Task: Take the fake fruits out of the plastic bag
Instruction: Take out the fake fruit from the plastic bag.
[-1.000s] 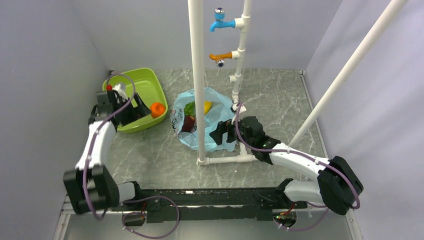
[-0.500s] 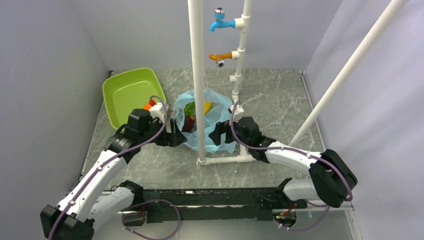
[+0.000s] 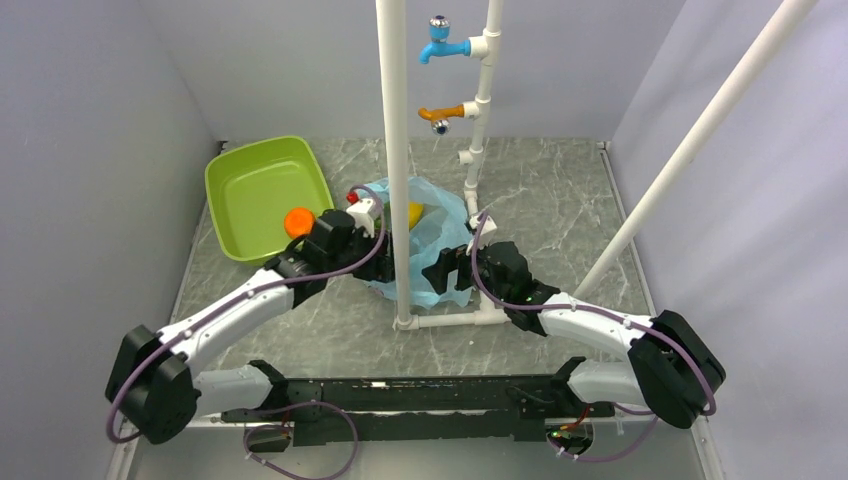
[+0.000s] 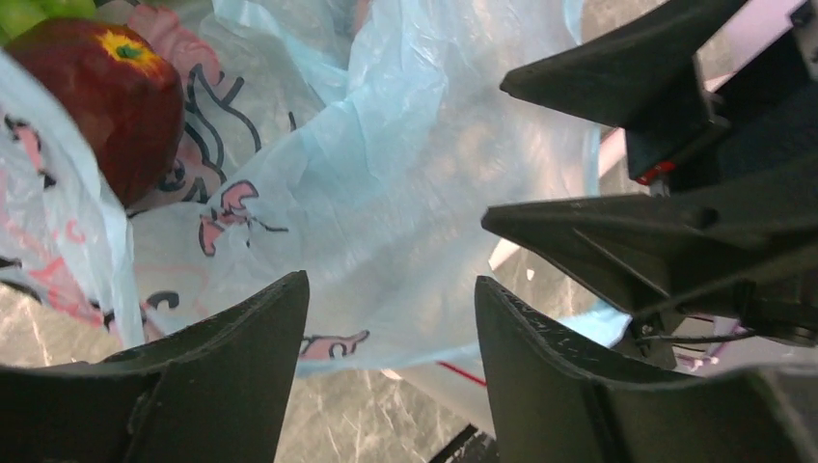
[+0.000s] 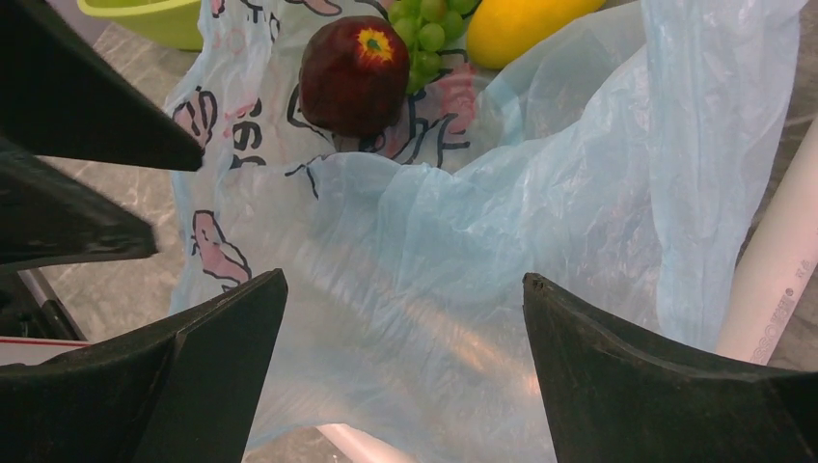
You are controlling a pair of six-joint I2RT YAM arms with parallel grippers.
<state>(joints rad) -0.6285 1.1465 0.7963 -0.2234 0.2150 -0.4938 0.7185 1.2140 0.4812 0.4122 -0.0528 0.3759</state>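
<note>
Left gripper (image 4: pixel 391 289): fingers apart, at crinkly light-blue plastic bag (image 4: pixel 405 174)'s left.
Right gripper (image 5: pixel 405 289): apart, at its right.
Round orange plastic fruit (image 3: pixel 298 221): in lime-green tray (image 3: pixel 250 185).

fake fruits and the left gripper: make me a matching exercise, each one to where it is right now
1 orange round fruit
2 dark red-purple fruit
3 yellow oblong fruit
4 left gripper

a left of the grape bunch, right wrist view
b open, over the plastic bag
c in the lime-green tray
d right of the grape bunch, right wrist view

Pairs: 1-c, 2-a, 3-d, 4-b
</note>
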